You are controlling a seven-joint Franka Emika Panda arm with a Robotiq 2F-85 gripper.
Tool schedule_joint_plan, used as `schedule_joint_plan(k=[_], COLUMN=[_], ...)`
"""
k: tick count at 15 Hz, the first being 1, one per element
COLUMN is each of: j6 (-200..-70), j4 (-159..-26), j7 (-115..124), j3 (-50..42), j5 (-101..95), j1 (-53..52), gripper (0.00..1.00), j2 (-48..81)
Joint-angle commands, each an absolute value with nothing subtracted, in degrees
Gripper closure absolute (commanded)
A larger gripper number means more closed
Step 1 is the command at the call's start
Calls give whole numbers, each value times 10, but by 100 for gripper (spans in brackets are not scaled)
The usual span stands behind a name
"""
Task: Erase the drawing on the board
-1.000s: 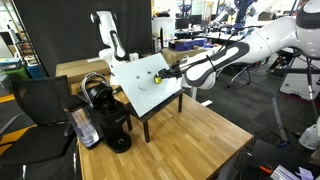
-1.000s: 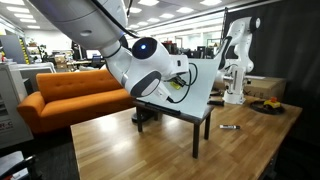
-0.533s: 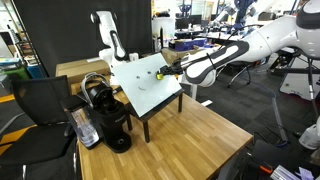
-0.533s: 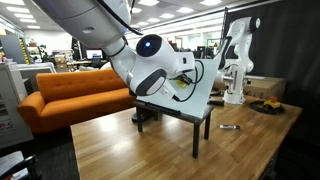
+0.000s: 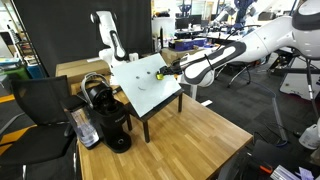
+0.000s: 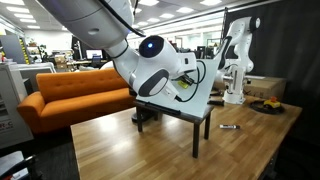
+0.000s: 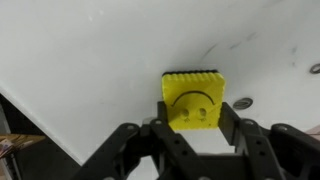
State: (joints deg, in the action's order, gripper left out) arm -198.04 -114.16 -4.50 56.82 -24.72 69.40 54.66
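The white board (image 5: 140,90) stands tilted on a dark frame stand on the wooden table; it also shows in an exterior view (image 6: 208,88) and fills the wrist view (image 7: 90,60). My gripper (image 7: 192,128) is shut on a yellow eraser block (image 7: 192,100) and presses it against the board. The block itself carries a smiley face with two dot eyes and a curved line. No smiley drawing shows on the board; I see only faint grey strokes (image 7: 208,50) and a small dark mark (image 7: 243,102). In an exterior view the block (image 5: 160,73) is near the board's upper right part.
A black coffee machine (image 5: 108,118) stands beside the board on the wooden table (image 5: 190,140). A black chair (image 5: 40,100) is next to it. A second white arm (image 5: 108,35) stands behind the board. A marker (image 6: 229,127) lies on the table. An orange sofa (image 6: 70,95) is behind.
My gripper has slid the yellow block a little up across the board. The board and stand have not moved.
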Motion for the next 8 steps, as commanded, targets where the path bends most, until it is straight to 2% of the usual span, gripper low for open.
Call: schedule_joint_plan(k=[1, 8], j6=[-1981, -1981], j4=[-1125, -1134], j7=[-49, -48], j3=[549, 550], j5=[-245, -251], j1=[665, 641], gripper=[73, 73], j2=[554, 553])
